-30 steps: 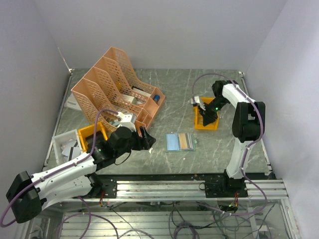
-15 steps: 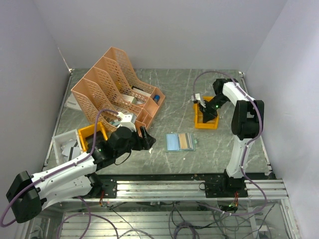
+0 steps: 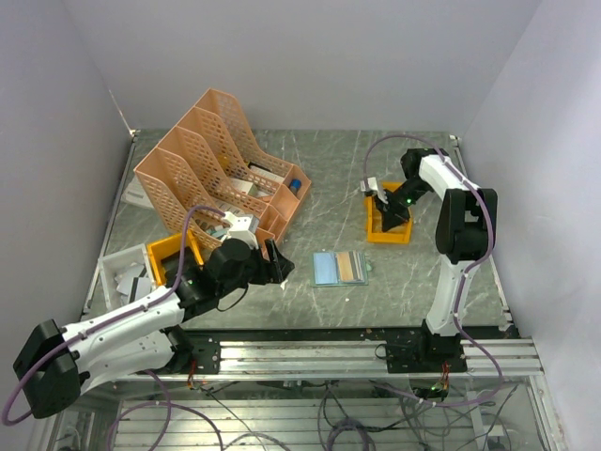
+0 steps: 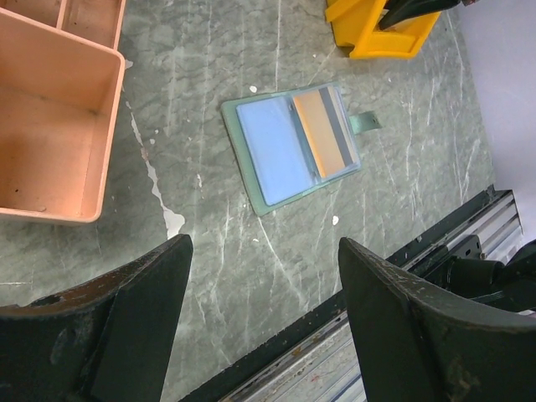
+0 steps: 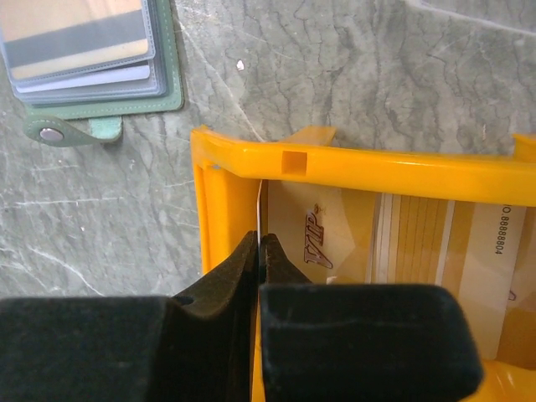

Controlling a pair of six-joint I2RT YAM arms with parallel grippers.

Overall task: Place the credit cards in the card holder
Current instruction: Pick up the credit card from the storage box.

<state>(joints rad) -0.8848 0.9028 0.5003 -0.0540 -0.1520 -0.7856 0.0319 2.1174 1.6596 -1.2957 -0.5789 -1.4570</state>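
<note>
The grey-green card holder (image 3: 340, 268) lies open on the table with cards in its clear slots. It also shows in the left wrist view (image 4: 291, 144) and in the right wrist view (image 5: 92, 59). My right gripper (image 3: 389, 212) is down inside the orange-yellow bin (image 3: 406, 235). In the right wrist view the gripper (image 5: 259, 239) is shut on a thin credit card (image 5: 260, 209), seen edge-on against the bin's left wall. More pale tan credit cards (image 5: 402, 243) lie flat in that bin. My left gripper (image 3: 273, 263) is open and empty, hovering left of the holder (image 4: 264, 251).
The peach lattice file rack (image 3: 211, 169) stands at the back left, its base in the left wrist view (image 4: 50, 126). A second orange bin (image 3: 167, 254) and a white tray (image 3: 122, 272) sit at the left. The table's front rail (image 4: 402, 276) is close below my left gripper.
My right gripper has shifted a little toward the far end of the orange bin and stays low in it. The left arm and the card holder have not moved.
</note>
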